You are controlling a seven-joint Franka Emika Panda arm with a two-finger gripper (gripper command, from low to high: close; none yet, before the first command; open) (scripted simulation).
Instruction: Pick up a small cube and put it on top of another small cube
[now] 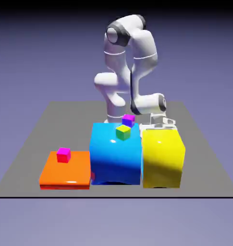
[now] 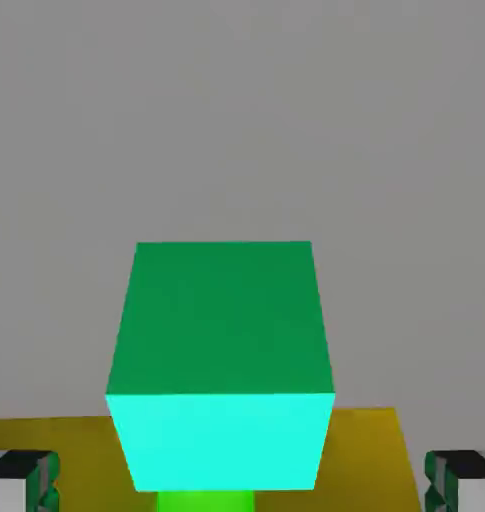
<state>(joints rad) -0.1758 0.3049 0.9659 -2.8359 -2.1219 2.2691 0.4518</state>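
The blue block [image 1: 115,153] is a bright, glossy sky blue. On top of it sit a yellow-green small cube [image 1: 123,132] and a purple small cube [image 1: 128,119]. To its left in the exterior view lies an orange slab [image 1: 66,170] carrying a magenta small cube [image 1: 63,154]; to its right stands a shiny yellow block [image 1: 163,156]. Seen from the hand, the teal cube [image 2: 222,365] shows a darker green top and a pale turquoise front. The bench [image 1: 36,139] is plain grey, the arm [image 1: 130,62] white with dark grey joints.

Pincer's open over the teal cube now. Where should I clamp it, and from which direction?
Clamp the teal cube across its two flat side faces, keeping the present approach along the pincer. The hand view shows it squared up and centred between the open fingertips, sitting on the bench by the yellow block.
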